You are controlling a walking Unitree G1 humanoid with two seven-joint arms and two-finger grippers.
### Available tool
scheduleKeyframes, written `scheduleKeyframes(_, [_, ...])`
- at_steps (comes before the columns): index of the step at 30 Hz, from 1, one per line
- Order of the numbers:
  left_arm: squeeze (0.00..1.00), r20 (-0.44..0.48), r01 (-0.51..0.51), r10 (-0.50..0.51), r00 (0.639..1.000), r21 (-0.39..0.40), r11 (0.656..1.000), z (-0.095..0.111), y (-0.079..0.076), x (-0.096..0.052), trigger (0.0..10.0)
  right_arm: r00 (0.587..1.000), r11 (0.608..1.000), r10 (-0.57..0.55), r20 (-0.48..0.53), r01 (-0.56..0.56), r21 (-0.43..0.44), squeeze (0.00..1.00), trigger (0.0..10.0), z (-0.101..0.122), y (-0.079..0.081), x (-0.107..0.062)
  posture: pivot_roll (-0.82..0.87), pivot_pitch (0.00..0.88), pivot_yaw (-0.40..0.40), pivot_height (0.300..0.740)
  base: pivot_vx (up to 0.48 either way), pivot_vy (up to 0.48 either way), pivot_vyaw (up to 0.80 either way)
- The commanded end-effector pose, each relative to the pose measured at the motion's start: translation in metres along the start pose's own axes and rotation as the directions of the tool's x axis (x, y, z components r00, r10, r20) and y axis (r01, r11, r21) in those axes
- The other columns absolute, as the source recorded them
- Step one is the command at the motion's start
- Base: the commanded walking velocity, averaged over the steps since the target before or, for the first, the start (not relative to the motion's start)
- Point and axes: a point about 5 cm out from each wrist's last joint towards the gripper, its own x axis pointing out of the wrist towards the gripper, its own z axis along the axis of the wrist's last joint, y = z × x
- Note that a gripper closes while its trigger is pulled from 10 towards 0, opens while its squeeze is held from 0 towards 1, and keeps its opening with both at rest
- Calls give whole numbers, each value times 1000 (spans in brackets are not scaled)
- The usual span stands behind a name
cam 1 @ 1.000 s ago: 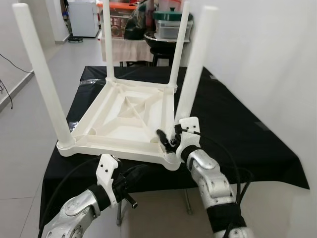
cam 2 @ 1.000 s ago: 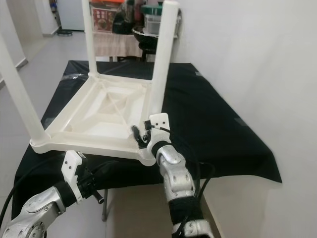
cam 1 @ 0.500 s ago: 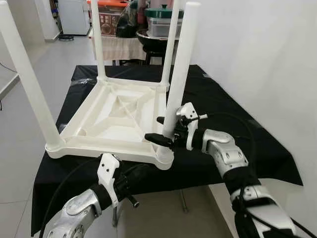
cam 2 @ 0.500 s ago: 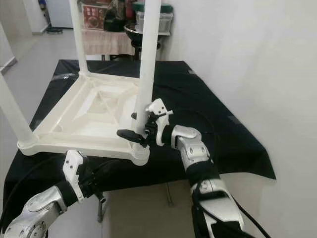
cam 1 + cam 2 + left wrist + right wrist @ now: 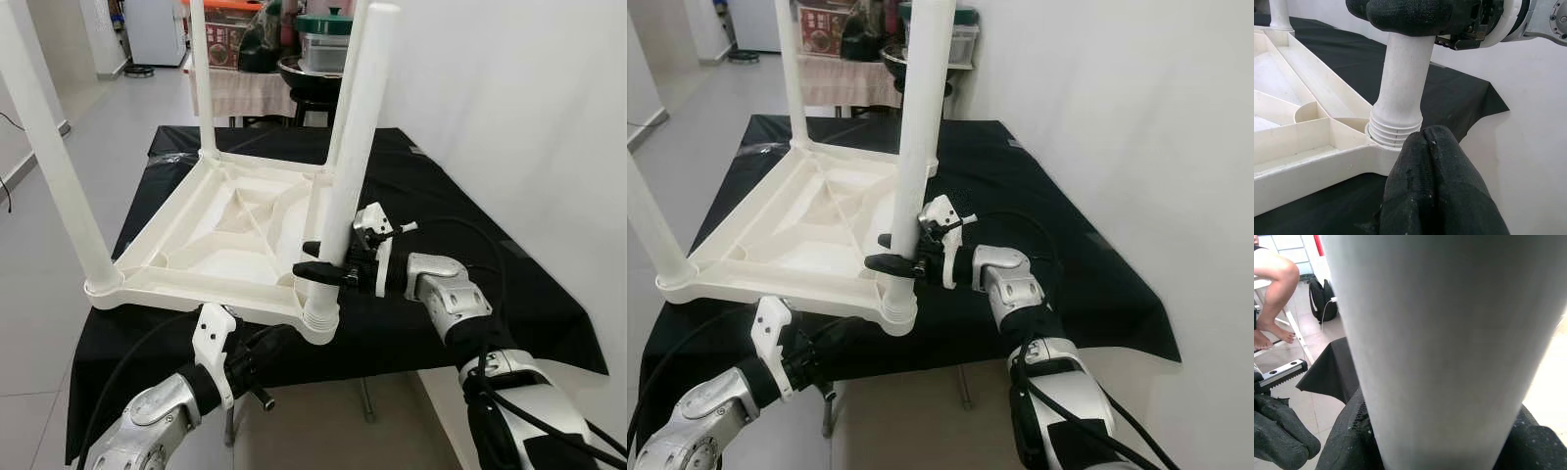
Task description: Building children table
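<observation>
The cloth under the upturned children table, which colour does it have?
The cloth is plain black, with no pattern. The left eye view shows it best.

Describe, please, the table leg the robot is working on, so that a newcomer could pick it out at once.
On the black-draped bench lies an upturned white plastic children's table, four round legs pointing up. The one meant is the near right corner leg, closest to the robot; alone among them, the right end effector clamps it just above its ribbed socket.

Right gripper [image 5: 325, 262] swung from the front of the near leg [image 5: 345, 157] to its right side, jaws now clamped round it just above the socket. Right arm extended outward since.
</observation>
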Motion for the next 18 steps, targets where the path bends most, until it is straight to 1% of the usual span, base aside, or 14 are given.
scheduleKeyframes(1, [0,3,14,-14,1000,-12,1000,1,-4,2,10000,995,995,-92,-25,92,22,0,0,-13,-4,-6,-3,0,-128,740,0,0,0])
scheduleKeyframes(2, [0,3,14,-14,1000,-12,1000,1,-4,2,10000,995,995,-92,-25,92,22,0,0,-13,-4,-6,-3,0,-128,740,0,0,0])
scheduleKeyframes(4, [0,4,14,-13,1000,-12,1000,1,-4,2,10000,989,990,-141,-40,142,16,0,0,-17,-6,-9,-3,0,-128,740,0,0,0])
scheduleKeyframes(5, [0,8,8,-8,1000,-15,1000,3,-1,-2,10000,753,735,-656,-45,651,189,0,0,-43,10,7,-19,0,-123,740,0,0,0])
scheduleKeyframes(6, [0,8,8,-8,1000,-15,1000,3,-1,-2,10000,753,735,-656,-45,651,189,0,0,-43,10,7,-19,0,-123,740,0,0,0])
scheduleKeyframes(7, [0,8,7,-7,1000,-17,1000,4,0,-3,10000,647,609,-755,-104,752,252,0,0,-54,28,7,-18,0,-121,740,0,0,0])
scheduleKeyframes(8, [0,8,7,-7,1000,-17,1000,4,0,-3,10000,647,609,-755,-104,752,252,0,0,-54,28,7,-18,0,-121,740,0,0,0])
scheduleKeyframes(9, [0,8,7,-7,1000,-18,1000,4,1,-4,10000,586,534,-797,-145,797,283,0,0,-59,40,5,-18,0,-121,740,0,0,0])
scheduleKeyframes(10, [0,5,7,-7,1000,-17,1000,4,2,-4,10000,623,612,-780,-55,778,143,0,0,-42,44,12,-46,0,-84,740,0,0,0])
scheduleKeyframes(11, [0,5,7,-7,1000,-17,1000,4,2,-4,10000,623,612,-780,-55,778,143,0,0,-42,44,12,-46,0,-84,740,0,0,0])
scheduleKeyframes(12, [0,4,6,-6,1000,-21,1000,3,2,-4,10000,622,619,-783,-32,783,67,0,0,-37,39,12,-29,0,-98,740,0,0,0])
scheduleKeyframes(13, [0,4,6,-6,1000,-21,1000,3,2,-4,10000,622,619,-783,-32,783,67,0,0,-37,39,12,-29,0,-98,740,0,0,0])
scheduleKeyframes(15, [0,-4,15,-15,1000,-17,1000,3,3,-3,10000,573,572,-817,-67,820,29,0,0,-41,26,7,-6,0,-115,740,0,0,0])
scheduleKeyframes(18, [0,1,6,-6,1000,-15,1000,3,3,-3,10000,558,557,-827,-74,830,28,0,0,-42,23,6,-16,0,-109,740,0,0,0])
